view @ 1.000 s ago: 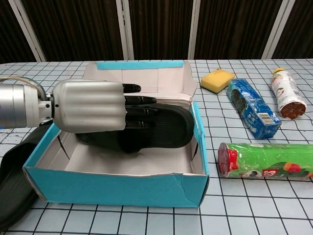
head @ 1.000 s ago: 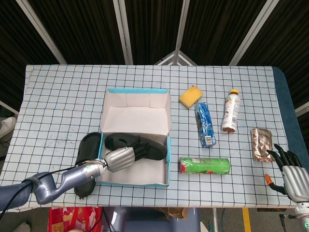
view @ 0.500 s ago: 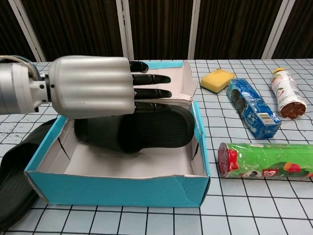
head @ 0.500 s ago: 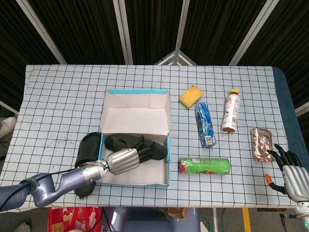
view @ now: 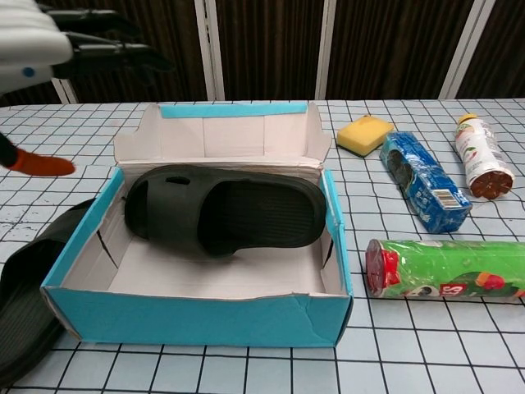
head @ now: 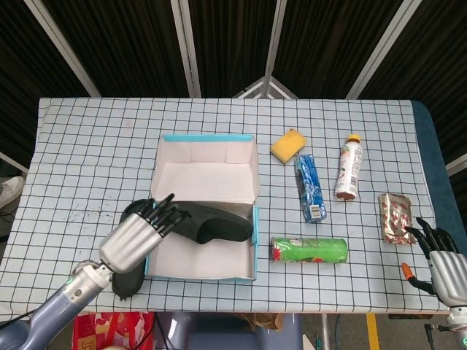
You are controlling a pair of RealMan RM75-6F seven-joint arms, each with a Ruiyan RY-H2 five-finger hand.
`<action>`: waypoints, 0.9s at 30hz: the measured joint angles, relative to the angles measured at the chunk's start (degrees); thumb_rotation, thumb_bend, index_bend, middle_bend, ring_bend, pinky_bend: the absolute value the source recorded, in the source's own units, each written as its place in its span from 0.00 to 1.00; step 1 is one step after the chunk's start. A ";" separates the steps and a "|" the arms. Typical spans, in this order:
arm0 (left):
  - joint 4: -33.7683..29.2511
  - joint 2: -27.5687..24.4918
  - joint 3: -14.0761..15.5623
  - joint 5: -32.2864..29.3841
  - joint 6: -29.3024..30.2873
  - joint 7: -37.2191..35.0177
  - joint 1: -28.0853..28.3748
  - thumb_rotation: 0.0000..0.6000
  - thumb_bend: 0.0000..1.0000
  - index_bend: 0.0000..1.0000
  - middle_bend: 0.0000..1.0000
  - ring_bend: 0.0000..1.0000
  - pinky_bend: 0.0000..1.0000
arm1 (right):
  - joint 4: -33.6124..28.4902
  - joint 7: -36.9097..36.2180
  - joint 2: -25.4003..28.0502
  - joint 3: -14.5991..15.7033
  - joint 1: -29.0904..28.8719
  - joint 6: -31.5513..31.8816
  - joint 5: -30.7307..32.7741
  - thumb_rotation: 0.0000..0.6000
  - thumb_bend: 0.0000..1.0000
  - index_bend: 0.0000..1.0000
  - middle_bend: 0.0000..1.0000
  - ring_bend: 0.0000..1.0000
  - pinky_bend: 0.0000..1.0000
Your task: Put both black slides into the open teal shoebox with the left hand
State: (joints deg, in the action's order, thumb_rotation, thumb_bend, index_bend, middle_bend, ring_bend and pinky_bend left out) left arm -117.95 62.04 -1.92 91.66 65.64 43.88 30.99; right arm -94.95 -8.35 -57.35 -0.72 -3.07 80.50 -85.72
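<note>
One black slide (view: 225, 209) lies inside the open teal shoebox (view: 197, 320), leaning against its right wall; it also shows in the head view (head: 215, 222). The second black slide (view: 29, 291) lies on the table just left of the box (head: 197, 273), partly hidden in the head view (head: 130, 277) by my left hand. My left hand (head: 139, 235) hovers above the box's left edge, fingers spread, holding nothing; the chest view catches it at the top left corner (view: 49, 45). My right hand (head: 445, 266) hovers at the table's right front corner, fingers apart, empty.
Right of the box lie a green canister (head: 309, 250), a blue packet (head: 310, 187), a yellow sponge (head: 287, 146), a bottle (head: 349, 168) and a foil packet (head: 395, 217). The box's lid flap (head: 206, 171) stands open at the back.
My left hand let go of the slide in the box, then rose and drew back to the left over the box's edge. The slide stays in the box. The right hand is unmoved.
</note>
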 measured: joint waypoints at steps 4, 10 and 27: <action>-0.16 -3.58 1.52 -6.55 -0.65 -14.25 -2.29 1.00 0.29 0.06 0.16 0.02 0.25 | -0.21 0.42 -0.03 0.08 -0.07 -0.16 -0.08 1.00 0.39 0.17 0.05 0.13 0.07; 4.05 -7.01 1.50 -15.15 -7.96 -33.60 -2.10 1.00 0.29 0.05 0.15 0.02 0.23 | -0.76 1.44 -0.03 0.24 -0.30 -1.01 0.31 1.00 0.39 0.17 0.05 0.13 0.07; 18.20 -1.46 -1.08 -31.52 -25.34 -35.27 9.01 1.00 0.29 0.03 0.15 0.02 0.22 | -0.75 2.46 -0.28 0.04 -0.74 -2.00 1.24 1.00 0.39 0.17 0.05 0.13 0.07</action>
State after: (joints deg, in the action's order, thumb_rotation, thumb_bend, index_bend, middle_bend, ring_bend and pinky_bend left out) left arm -99.74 60.58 -3.00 60.13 40.30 8.61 39.99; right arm -95.70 -5.89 -57.62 -0.69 -3.80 78.49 -84.48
